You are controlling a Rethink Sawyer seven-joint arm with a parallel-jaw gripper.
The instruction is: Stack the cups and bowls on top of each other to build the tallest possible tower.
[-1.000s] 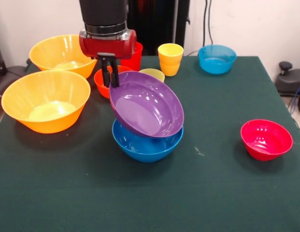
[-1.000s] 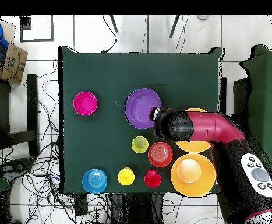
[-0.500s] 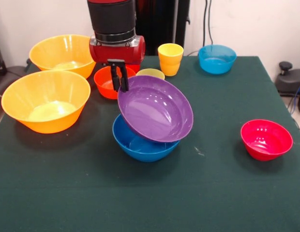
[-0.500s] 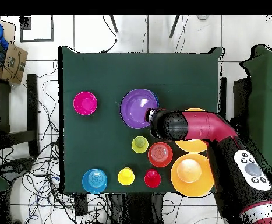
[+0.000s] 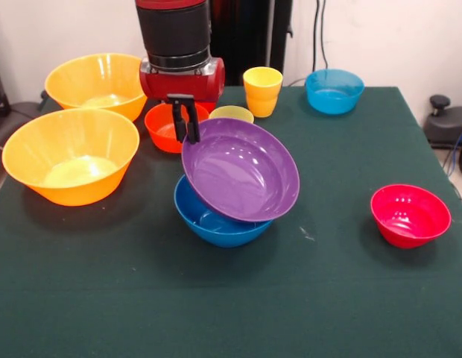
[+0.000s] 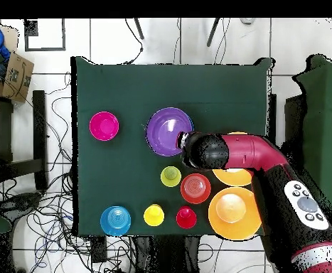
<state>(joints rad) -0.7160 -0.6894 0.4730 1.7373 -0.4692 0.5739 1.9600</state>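
My gripper [image 5: 185, 125] is shut on the back-left rim of the wide purple bowl [image 5: 242, 170]. The purple bowl lies tilted on the medium blue bowl [image 5: 212, 224] at mid table, its far rim higher. In the overhead view the purple bowl [image 6: 165, 131] covers the blue one, and the arm's wrist [image 6: 205, 151] hides the gripper. Loose around them are the orange-red bowl [image 5: 160, 128], a pale yellow cup [image 5: 232, 112], an orange-yellow cup [image 5: 262, 91], the light-blue bowl [image 5: 334, 91] and the pink-red bowl [image 5: 410, 215]. A red cup [image 6: 186, 217] shows from overhead.
Two large yellow-orange bowls [image 5: 71, 155] [image 5: 95, 82] stand at the table's left in the front view, close to the arm. The green table [image 5: 231, 313] ends near the light-blue bowl. Cables lie on the floor around the table [image 6: 47, 213].
The gripper has carried the purple bowl a little to the right in the front view, and the bowl now lies flatter over the blue bowl.
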